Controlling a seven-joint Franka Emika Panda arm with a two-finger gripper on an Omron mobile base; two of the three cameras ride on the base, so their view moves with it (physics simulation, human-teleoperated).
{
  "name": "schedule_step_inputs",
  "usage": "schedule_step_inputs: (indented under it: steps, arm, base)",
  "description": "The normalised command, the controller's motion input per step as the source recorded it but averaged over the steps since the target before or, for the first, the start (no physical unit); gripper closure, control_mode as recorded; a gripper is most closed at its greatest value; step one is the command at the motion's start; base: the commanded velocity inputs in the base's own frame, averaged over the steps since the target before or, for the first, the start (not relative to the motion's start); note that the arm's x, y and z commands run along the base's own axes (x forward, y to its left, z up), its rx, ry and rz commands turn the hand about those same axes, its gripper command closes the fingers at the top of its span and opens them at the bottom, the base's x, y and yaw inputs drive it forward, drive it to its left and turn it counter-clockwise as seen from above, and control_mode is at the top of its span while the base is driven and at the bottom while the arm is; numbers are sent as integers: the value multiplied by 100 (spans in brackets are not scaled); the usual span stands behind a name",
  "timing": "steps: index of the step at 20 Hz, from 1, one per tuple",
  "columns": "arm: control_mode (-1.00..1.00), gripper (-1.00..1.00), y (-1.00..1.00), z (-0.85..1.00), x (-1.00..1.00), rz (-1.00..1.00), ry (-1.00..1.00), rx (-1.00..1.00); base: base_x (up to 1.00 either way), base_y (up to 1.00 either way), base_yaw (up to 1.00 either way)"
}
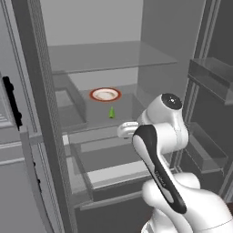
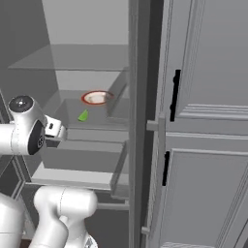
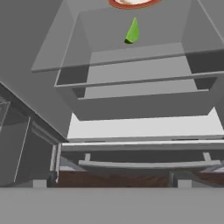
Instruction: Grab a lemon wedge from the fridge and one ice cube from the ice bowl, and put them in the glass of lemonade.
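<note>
The fridge [image 1: 109, 57] stands open in front of me, its glass shelves and drawers in view. The lemon wedge [image 1: 111, 113] [image 2: 83, 116] [image 3: 132, 31], small and bright yellow-green, stands on a middle shelf near that shelf's front edge. My gripper [image 1: 121, 130] [image 2: 60, 130] hangs in front of the shelves, above and short of the wedge, pointing down. Its fingers are hidden behind the white hand, so I cannot tell how they stand. The ice bowl and the glass of lemonade are out of view.
An orange-rimmed white plate [image 1: 105, 94] [image 2: 97, 98] sits behind the wedge on the same shelf. Drawers [image 3: 144, 100] lie below it. The open door's bins [image 1: 211, 75] flank my arm on the right. Panelled cabinets with black handles [image 2: 175, 94] stand beside the fridge.
</note>
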Motion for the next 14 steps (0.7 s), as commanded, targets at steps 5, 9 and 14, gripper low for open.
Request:
schedule_step_inputs:
  steps: [5, 9, 14]
  arm:
    - [100, -100, 0, 0, 0, 0, 0, 0]
    - [100, -100, 0, 0, 0, 0, 0, 0]
    - [100, -100, 0, 0, 0, 0, 0, 0]
  base:
    - [41, 4, -1]
    - [44, 7, 0]
    - [53, 9, 1]
